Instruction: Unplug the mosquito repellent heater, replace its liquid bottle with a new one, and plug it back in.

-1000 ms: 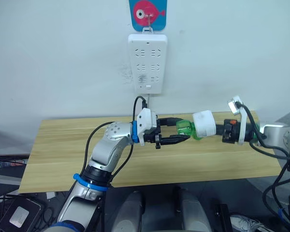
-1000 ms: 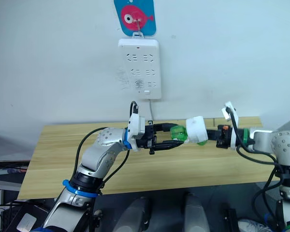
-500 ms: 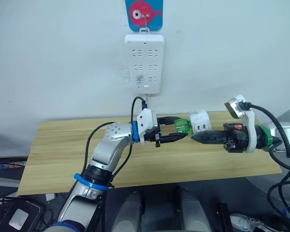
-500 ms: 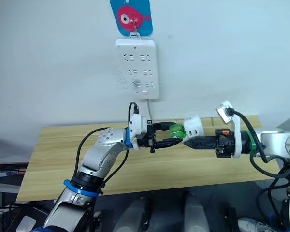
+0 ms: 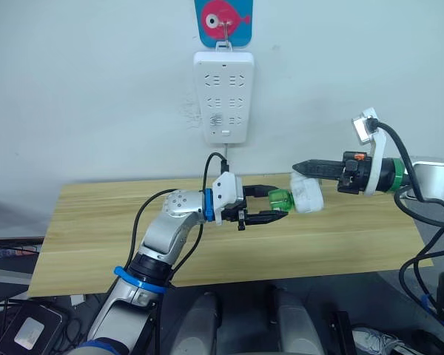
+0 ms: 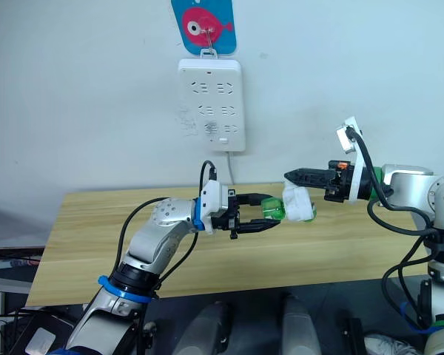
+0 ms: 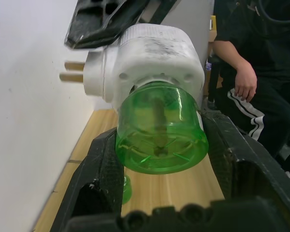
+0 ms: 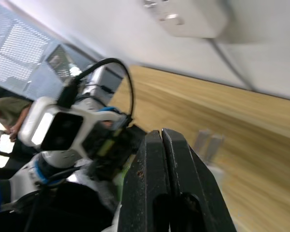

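Two grippers: both raised above the wooden table (image 5: 96,237), meeting near its middle.
Left gripper (image 5: 280,203): fingers set apart on either side of the green bottle (image 5: 280,199); in the left wrist view the black fingers (image 7: 104,169) flank the bottle's round body and press against it, so the grip is on the bottle.
Green bottle: translucent, lying roughly level, its neck seated in the mosquito repellent heater (image 5: 308,194); a dark wick runs down its centre in the left wrist view.
Mosquito repellent heater: white rounded unit, held in the air above the table, joined to the bottle on the robot's right side of it; two metal prongs (image 7: 73,71) stick out from its side toward the wall.
Right gripper (image 5: 299,166): fingers pressed together with no gap, nothing between them; the tip sits just above the heater's upper edge, whether touching cannot be told.
Power strip (image 5: 223,96): white, multi-socket, hanging upright on the wall from a hook on a blue plate with a pink fish (image 5: 224,20); its sockets carry no plug.
Cord (image 5: 227,157): runs down from the strip toward the table.
Person (image 7: 251,72): in dark clothing, seated beyond the table end, seen in the left wrist view.
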You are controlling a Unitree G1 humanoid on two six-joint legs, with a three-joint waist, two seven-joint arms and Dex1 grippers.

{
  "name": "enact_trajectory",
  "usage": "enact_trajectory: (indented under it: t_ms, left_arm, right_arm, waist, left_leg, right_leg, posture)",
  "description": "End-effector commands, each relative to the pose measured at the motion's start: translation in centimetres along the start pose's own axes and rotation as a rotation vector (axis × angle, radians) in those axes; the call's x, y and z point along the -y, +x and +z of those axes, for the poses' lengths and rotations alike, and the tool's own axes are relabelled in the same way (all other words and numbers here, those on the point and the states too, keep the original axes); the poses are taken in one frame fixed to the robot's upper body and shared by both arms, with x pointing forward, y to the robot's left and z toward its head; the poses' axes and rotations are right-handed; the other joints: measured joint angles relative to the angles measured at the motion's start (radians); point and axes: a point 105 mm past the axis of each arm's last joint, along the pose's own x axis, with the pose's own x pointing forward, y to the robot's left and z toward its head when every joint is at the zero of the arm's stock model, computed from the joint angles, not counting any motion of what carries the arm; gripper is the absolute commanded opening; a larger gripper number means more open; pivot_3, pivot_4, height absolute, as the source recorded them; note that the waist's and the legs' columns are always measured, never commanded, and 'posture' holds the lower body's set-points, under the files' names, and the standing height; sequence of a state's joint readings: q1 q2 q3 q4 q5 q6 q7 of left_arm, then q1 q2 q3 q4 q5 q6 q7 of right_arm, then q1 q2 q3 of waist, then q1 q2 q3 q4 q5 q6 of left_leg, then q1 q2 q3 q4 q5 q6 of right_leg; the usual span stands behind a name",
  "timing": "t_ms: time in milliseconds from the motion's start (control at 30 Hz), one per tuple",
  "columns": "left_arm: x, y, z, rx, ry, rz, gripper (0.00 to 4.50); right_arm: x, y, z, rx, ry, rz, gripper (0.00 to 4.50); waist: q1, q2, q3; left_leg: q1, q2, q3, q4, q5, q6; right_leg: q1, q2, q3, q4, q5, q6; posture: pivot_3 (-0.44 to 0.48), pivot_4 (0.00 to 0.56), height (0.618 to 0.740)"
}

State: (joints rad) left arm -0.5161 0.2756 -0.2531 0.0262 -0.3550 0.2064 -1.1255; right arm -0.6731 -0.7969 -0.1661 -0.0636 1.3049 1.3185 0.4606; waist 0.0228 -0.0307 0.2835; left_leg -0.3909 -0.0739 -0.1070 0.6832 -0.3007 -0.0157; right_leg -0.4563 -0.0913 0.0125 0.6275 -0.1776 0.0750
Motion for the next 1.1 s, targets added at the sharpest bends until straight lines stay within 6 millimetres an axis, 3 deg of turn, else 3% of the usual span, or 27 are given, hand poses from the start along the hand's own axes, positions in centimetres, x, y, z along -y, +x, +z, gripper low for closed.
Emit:
enact_trajectory:
  t_ms: [33, 333, 567, 867, 1100]
  left_arm:
    - [1.5, 0.3, 1.3, 0.043, 0.026, -0.084, 2.26]
    - [1.0, 0.2, 1.9, 0.061, 0.003, -0.060, 2.26]
    - [-0.9, 0.0, 1.0, 0.001, 0.015, 0.048, 2.26]
    - [-1.4, -0.1, -0.6, -0.071, 0.033, 0.068, 2.26]
    - [-1.2, 0.0, -0.7, -0.075, 0.031, 0.051, 2.26]
  right_arm:
    - [0.3, -0.1, -0.5, -0.012, -0.029, 0.000, 0.05]
    - [1.6, -0.7, -3.7, -0.118, -0.028, -0.008, 0.05]
    - [-0.5, -1.3, -6.1, -0.192, 0.032, 0.101, 0.05]
    - [-3.2, -1.4, -6.9, -0.225, 0.110, 0.239, 0.05]
    - [-3.7, -1.1, -6.5, -0.195, 0.165, 0.272, 0.05]
  waist:
    - [0.000, 0.000, 0.000]
    - [0.000, 0.000, 0.000]
    - [0.001, 0.000, 0.000]
    - [0.002, 0.000, 0.000]
    - [0.001, 0.000, 0.000]
  left_leg:
    - [0.000, 0.000, 0.000, 0.000, 0.000, 0.000]
    - [0.000, 0.000, 0.000, 0.000, 0.000, 0.000]
    - [0.000, 0.000, -0.001, 0.001, 0.000, 0.000]
    - [0.000, 0.000, -0.001, 0.001, 0.000, 0.000]
    - [0.000, 0.000, -0.001, 0.001, 0.000, 0.000]
  right_leg:
    - [0.000, 0.000, 0.000, 0.000, 0.000, 0.000]
    - [0.000, 0.000, 0.000, 0.000, 0.000, 0.000]
    - [0.000, 0.000, 0.000, 0.000, 0.000, 0.000]
    - [0.000, 0.000, 0.000, 0.000, 0.000, 0.000]
    - [0.000, 0.000, 0.000, 0.000, 0.000, 0.000]
  posture:
    - [0.037, 0.242, 0.740]
    - [0.046, 0.245, 0.740]
    - [0.052, 0.250, 0.740]
    - [0.043, 0.250, 0.740]
    - [0.040, 0.252, 0.740]
